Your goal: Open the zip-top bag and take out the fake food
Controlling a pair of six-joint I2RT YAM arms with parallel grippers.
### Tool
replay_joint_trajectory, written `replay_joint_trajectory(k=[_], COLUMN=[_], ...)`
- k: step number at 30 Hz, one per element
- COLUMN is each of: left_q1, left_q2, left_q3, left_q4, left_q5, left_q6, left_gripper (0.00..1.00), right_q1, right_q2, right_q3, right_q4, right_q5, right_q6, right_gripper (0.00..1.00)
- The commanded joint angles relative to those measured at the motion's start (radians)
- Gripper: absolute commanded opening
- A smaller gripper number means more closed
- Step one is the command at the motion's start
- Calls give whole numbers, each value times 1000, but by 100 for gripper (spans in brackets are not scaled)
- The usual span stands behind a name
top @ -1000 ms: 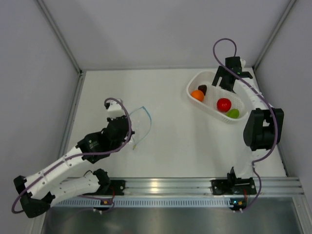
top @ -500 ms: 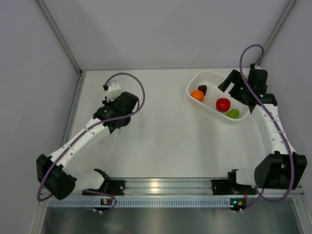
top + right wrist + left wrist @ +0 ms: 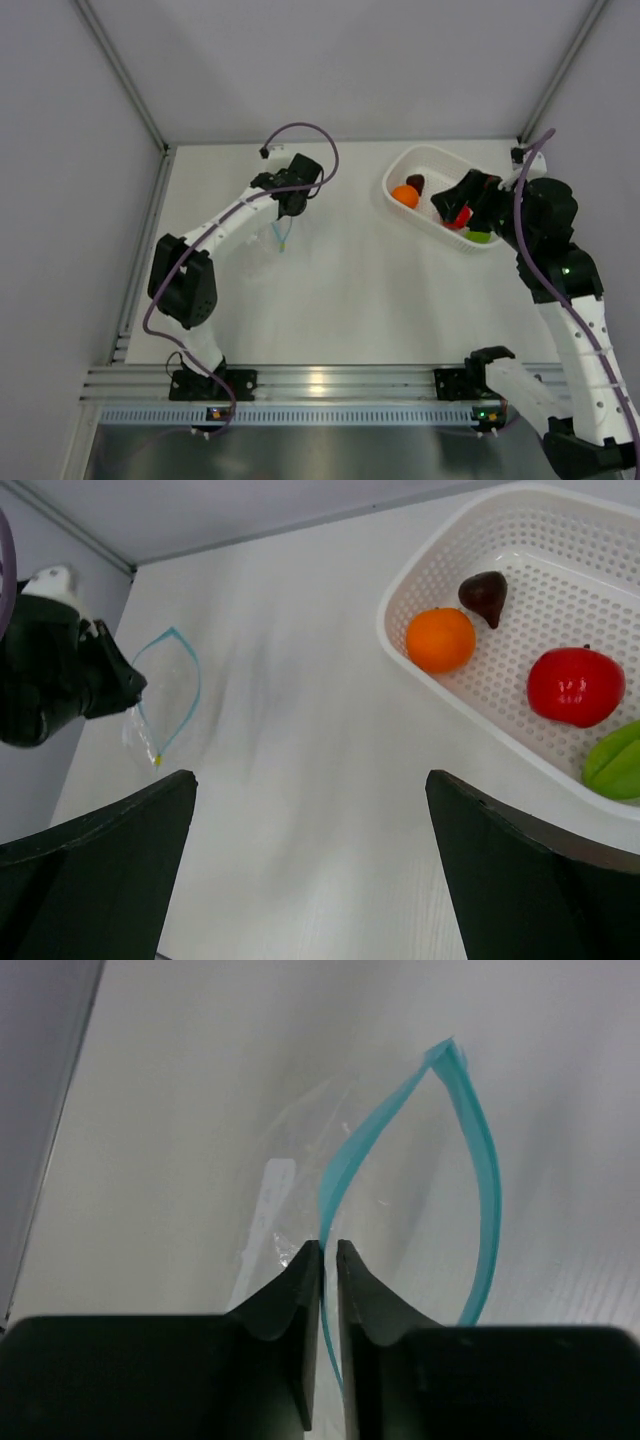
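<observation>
The zip-top bag is clear and empty, and its teal zip strip gapes open in a loop. My left gripper is slightly open around one side of that strip. In the top view the left gripper is with the bag at the far middle of the table. The fake food lies in a white basket: orange ball, maroon piece, red ball, green piece. My right gripper is open and empty, raised over the basket's near side.
The white perforated basket stands at the far right near the right wall. Grey enclosure walls close the left, far and right sides. A metal rail runs along the near edge.
My left arm has swung away from me and to the right with the bag. My right arm has pulled back and now hangs over the basket, partly covering the red ball.
</observation>
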Motion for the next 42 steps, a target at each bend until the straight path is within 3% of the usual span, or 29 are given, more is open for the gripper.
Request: replay_joint_trajectory(k=[1, 2, 5, 8, 15, 16, 22, 31, 42], left_q1=[7, 7, 7, 7, 7, 7, 7, 5, 5], left_q2=[-1, -6, -53, -118, -384, -429, -751, -1170, -1356], left_q3=[84, 101, 123, 129, -5, -35, -259, -506, -567], left_q4=[32, 38, 55, 60, 61, 60, 54, 38, -6], left_q5=[109, 139, 161, 185, 204, 219, 265, 319, 276], left_q6=[0, 3, 10, 26, 29, 32, 90, 262, 303], left_gripper=[23, 37, 62, 72, 81, 89, 98, 98, 98], right_q1=[77, 101, 115, 115, 114, 115, 115, 115, 115], right_q2=[-42, -45, -52, -69, -170, -193, -278, -342, -393], right_q3=[1, 4, 22, 41, 93, 94, 67, 1, -108], right_q4=[-99, -115, -168, -202, -274, -281, -297, -307, -317], right_q5=[66, 87, 150, 204, 256, 265, 296, 377, 439], right_q6=[-65, -84, -121, -153, -212, -221, -278, -289, -313], right_gripper=[99, 100, 99, 99, 99, 99, 99, 99, 99])
